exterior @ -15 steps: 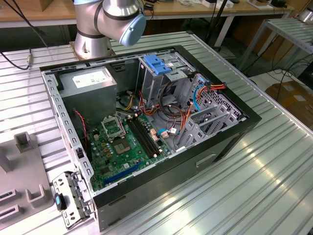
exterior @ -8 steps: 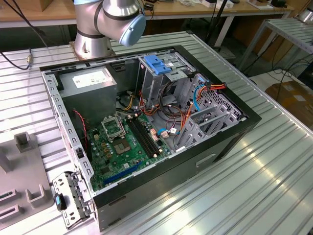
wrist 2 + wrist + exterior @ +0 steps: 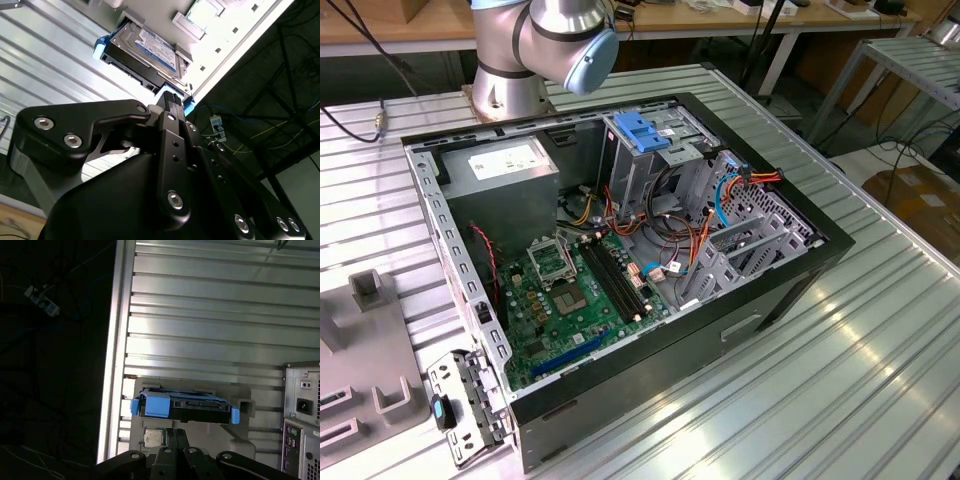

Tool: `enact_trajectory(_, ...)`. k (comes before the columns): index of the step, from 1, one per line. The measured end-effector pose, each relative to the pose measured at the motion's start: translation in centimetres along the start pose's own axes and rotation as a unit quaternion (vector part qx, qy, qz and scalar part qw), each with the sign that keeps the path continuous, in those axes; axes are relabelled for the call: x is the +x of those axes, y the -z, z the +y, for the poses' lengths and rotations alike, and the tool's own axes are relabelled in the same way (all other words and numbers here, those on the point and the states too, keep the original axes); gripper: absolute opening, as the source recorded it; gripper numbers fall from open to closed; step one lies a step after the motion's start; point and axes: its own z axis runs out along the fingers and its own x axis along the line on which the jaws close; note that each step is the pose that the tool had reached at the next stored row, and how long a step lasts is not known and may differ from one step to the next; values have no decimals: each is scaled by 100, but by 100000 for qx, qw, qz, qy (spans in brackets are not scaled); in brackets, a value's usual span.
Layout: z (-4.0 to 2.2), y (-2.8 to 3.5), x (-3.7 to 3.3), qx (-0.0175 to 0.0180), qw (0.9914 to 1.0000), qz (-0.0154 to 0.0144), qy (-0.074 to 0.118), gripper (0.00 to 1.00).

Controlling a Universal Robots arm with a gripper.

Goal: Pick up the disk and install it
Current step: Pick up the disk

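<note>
The disk [image 3: 185, 405] stands on its edge in a grey holder [image 3: 192, 389] on the ribbed metal table, silver-grey with bright blue side rails. In the second wrist view the disk [image 3: 145, 47] shows its labelled face and a blue tab at the near end. My gripper [image 3: 175, 432] is just short of the disk's near edge, fingers together and holding nothing. In the second wrist view the gripper [image 3: 171, 100] points at the blue end of the disk, and whether it touches is unclear.
An open computer case [image 3: 620, 250] sits mid-table, with a tall grey drive cage topped by a blue latch [image 3: 645, 130]. The arm's base [image 3: 510, 80] stands behind it. The case's rear panel [image 3: 302, 415] is beside the holder. The table's edge [image 3: 112, 365] runs close by.
</note>
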Motion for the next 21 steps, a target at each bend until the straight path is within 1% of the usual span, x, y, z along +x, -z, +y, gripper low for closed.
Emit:
enact_trajectory(1,0,0,0,3,99998,31,675,11)
enact_trajectory(2,0,0,0,13,99981,88,1928,11)
enact_trajectory(4,0,0,0,22,99942,157,3409,11)
enact_trajectory(6,0,0,0,32,99878,226,4928,11)
enact_trajectory(7,0,0,0,38,99829,269,5835,11)
enact_trajectory(9,0,0,0,44,99751,322,7039,11)
enact_trajectory(12,0,0,0,54,99640,390,8474,11)
enact_trajectory(15,0,0,0,46,99554,430,9422,11)
enact_trajectory(16,0,0,0,34,99504,450,9935,11)
enact_trajectory(21,0,0,0,-3,99388,494,11035,11)
